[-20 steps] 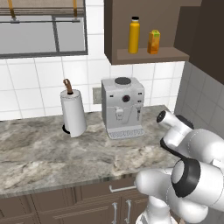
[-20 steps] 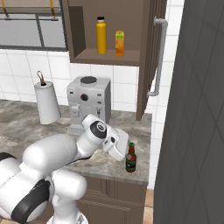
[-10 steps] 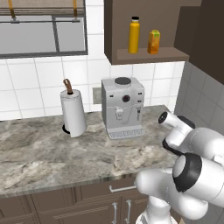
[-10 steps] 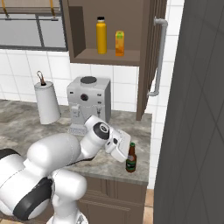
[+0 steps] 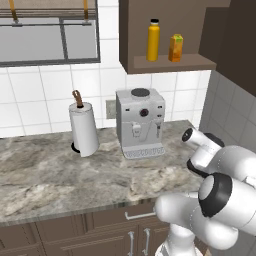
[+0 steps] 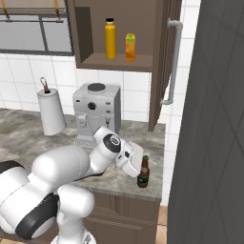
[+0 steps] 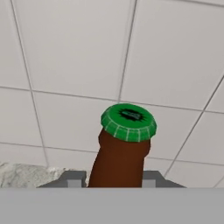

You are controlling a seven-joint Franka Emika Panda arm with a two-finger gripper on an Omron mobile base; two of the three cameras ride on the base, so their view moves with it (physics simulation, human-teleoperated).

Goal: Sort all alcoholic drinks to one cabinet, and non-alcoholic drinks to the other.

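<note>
Both jaws, wide before, now clamp the beer bottle (image 7: 121, 151).

On the bench (image 6: 119, 178), the beer bottle (image 6: 143, 172) stands right of the coffee machine (image 6: 96, 112); paper towel roll (image 6: 51, 112) far left; cabinet (image 6: 157, 62) above holds tall bottle (image 6: 110, 38) and carton (image 6: 130, 47).

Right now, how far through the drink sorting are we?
Done: the yellow-orange bottle and the juice carton stand on the shelf of the open cabinet.

In hand: the gripper has its jaws either side of the beer bottle, which stands on the counter; a firm grip isn't certain.

Left: lifting that bottle into the other cabinet.
</note>
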